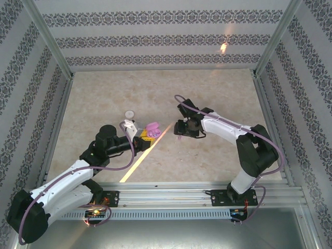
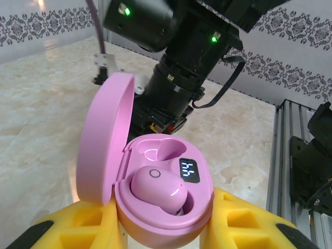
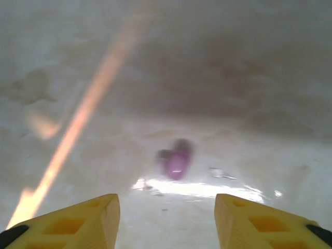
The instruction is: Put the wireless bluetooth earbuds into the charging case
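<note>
A pink charging case (image 2: 165, 207) stands open, its lid (image 2: 106, 150) tipped up on the left and a small display lit. One purple earbud (image 2: 158, 189) lies in the near socket; the far socket (image 2: 158, 150) is empty. My left gripper (image 2: 163, 231) is shut on the case, a yellow finger (image 2: 78, 225) against each side. From above, the case (image 1: 152, 129) sits at the left gripper (image 1: 144, 139) mid-table. A second purple earbud (image 3: 176, 162) lies blurred on the table. My right gripper (image 3: 167, 218) hovers open just short of it, nothing between its fingers (image 3: 85, 218).
A small white round case (image 1: 129, 113) lies on the table just behind the left gripper. The right gripper (image 1: 179, 130) hangs close to the right of the pink case. Metal frame rails (image 1: 57, 111) bound the beige table. A bright light streak (image 1: 142, 158) crosses it.
</note>
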`<state>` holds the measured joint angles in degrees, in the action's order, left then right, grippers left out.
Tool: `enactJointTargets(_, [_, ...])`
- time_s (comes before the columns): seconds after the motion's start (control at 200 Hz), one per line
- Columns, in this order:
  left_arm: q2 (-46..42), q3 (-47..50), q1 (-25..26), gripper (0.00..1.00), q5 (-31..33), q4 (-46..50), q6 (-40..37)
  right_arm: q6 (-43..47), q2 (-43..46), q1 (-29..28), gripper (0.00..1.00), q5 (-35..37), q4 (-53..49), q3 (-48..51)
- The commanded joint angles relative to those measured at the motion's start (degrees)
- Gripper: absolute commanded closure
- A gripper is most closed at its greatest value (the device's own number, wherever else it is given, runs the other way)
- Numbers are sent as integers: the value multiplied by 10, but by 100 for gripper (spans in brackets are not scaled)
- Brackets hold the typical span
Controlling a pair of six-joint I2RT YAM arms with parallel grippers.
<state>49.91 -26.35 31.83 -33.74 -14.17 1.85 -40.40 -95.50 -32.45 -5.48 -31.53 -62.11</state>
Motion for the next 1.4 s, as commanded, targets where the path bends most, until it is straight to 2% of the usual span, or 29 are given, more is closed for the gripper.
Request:
enactJointTargets(0.0, [7,0,7,95,-17,-30,-14,-59,17,10,51,-14,53,35])
enactJointTargets(0.255, [40,-9,7,95,-27,-50,-17,-84,-15,18,54,-34,99,49])
enactJointTargets(0.669, [44,2,7,95,-29,-62,-11,-81,-65,7,61,-34,104,33])
enactJointTargets(1.024, [33,5,7,95,-22,-51,-11,-58,-113,-21,69,-21,60,-8])
enactJointTargets(1.394, [38,-3,7,95,-21,-47,-13,32,-70,-33,80,6,-13,-52])
